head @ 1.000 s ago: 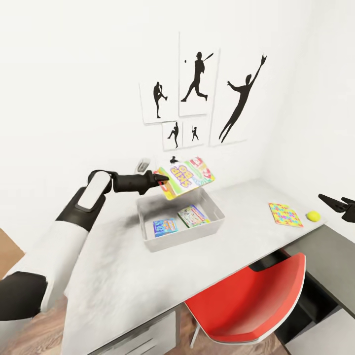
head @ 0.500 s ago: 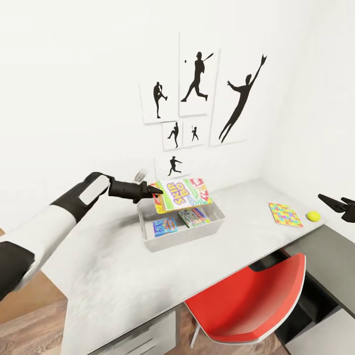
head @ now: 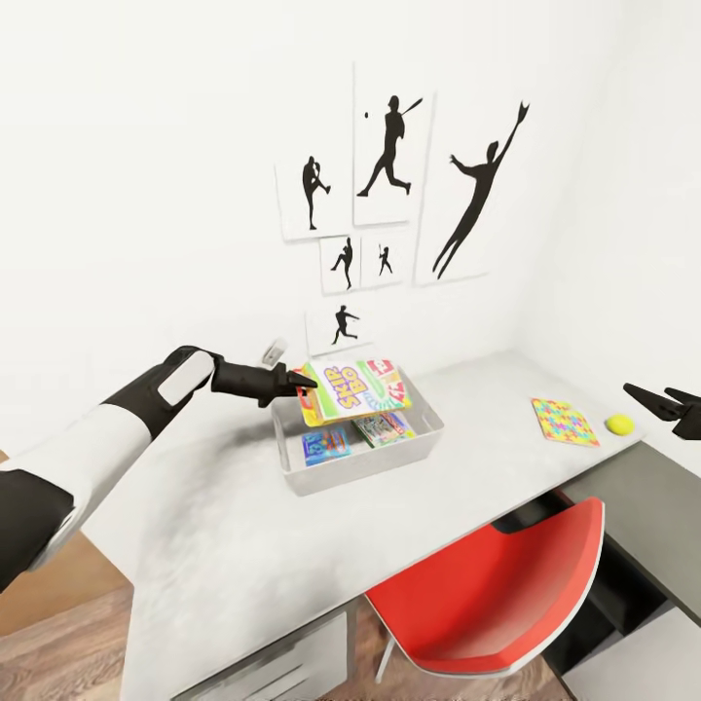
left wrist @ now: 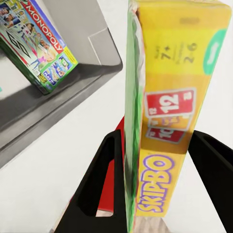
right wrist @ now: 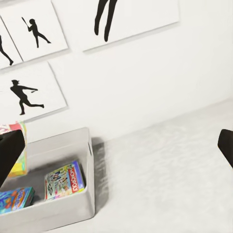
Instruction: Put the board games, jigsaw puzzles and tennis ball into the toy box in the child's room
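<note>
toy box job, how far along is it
Done: two board games, the small blue one and the Monopoly one, lie in the toy box. In hand: the left pincer holds the Skip-Bo game above it. Left: a jigsaw puzzle and the tennis ball on the table.

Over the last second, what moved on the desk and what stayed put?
The left gripper, clamped on the Skip-Bo box throughout, lowered it from a raised tilt to nearly flat over the toy box. The two games inside, the puzzle, tennis ball and right gripper stayed put.
</note>
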`<state>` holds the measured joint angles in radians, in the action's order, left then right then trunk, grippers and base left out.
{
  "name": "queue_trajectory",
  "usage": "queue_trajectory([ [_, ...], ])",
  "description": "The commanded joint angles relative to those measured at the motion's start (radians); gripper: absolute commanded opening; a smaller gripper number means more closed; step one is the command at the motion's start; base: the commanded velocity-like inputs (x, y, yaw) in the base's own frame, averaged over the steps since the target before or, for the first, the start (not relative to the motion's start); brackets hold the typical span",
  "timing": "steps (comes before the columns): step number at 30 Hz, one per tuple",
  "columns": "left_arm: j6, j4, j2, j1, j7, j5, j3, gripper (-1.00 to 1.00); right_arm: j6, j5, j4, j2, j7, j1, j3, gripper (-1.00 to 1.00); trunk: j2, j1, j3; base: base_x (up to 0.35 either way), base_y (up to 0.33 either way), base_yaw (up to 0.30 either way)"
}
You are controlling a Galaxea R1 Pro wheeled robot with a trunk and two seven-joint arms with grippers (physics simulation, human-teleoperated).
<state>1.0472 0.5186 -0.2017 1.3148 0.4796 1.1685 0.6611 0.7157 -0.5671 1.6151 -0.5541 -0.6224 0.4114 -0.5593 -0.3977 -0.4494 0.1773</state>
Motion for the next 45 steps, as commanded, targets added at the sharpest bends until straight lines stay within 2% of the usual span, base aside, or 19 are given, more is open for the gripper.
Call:
queue_trajectory([
  [1,0.0,-0.006,0.002,0.002,0.009,-0.002,0.005,-1.0,0.007,-0.004,0.0,0.0,-0.003,0.001,-0.001,1.0,-0.002,-0.001,0.004,0.0,0.0,0.0],
  [12,-0.005,-0.046,0.015,0.003,0.004,-0.001,0.005,-1.0,0.007,-0.004,0.0,-0.001,-0.008,0.001,-0.002,1.0,-0.002,-0.001,0.021,0.0,0.0,0.0],
  [16,-0.005,-0.067,0.02,0.026,-0.001,-0.001,0.004,-1.0,0.01,-0.004,0.0,-0.001,-0.009,0.001,-0.003,1.0,-0.002,-0.001,0.027,0.0,0.0,0.0],
  [22,-0.006,-0.1,0.058,0.045,-0.004,-0.002,0.003,-1.0,0.055,-0.004,0.0,-0.001,-0.008,0.001,-0.009,1.0,-0.002,-0.001,0.037,0.0,0.0,0.0],
  [29,-0.006,-0.147,0.095,0.077,-0.008,-0.003,0.006,-1.0,0.071,-0.004,0.0,-0.001,-0.008,0.001,-0.012,1.0,-0.002,-0.001,0.048,0.0,0.0,0.0],
  [32,-0.01,-0.165,0.112,0.087,-0.008,-0.012,0.007,-1.0,0.073,-0.004,0.0,-0.001,-0.008,0.001,-0.013,1.0,-0.002,-0.001,0.053,0.0,0.0,0.0],
  [34,-0.013,-0.171,0.118,0.09,-0.008,-0.031,0.006,-1.0,0.074,-0.004,0.0,-0.001,-0.008,0.001,-0.013,1.0,-0.002,-0.001,0.056,0.0,0.0,0.0],
  [37,-0.015,-0.175,0.122,0.092,-0.008,-0.047,0.005,-1.0,0.074,-0.004,0.0,-0.001,-0.008,0.001,-0.013,1.0,-0.002,-0.001,0.061,0.0,0.0,0.0],
  [45,-0.025,-0.186,0.125,0.093,-0.008,-0.059,0.001,-1.0,0.074,-0.004,0.0,-0.003,-0.008,0.003,-0.013,1.0,-0.002,-0.001,0.073,0.0,0.0,0.0],
])
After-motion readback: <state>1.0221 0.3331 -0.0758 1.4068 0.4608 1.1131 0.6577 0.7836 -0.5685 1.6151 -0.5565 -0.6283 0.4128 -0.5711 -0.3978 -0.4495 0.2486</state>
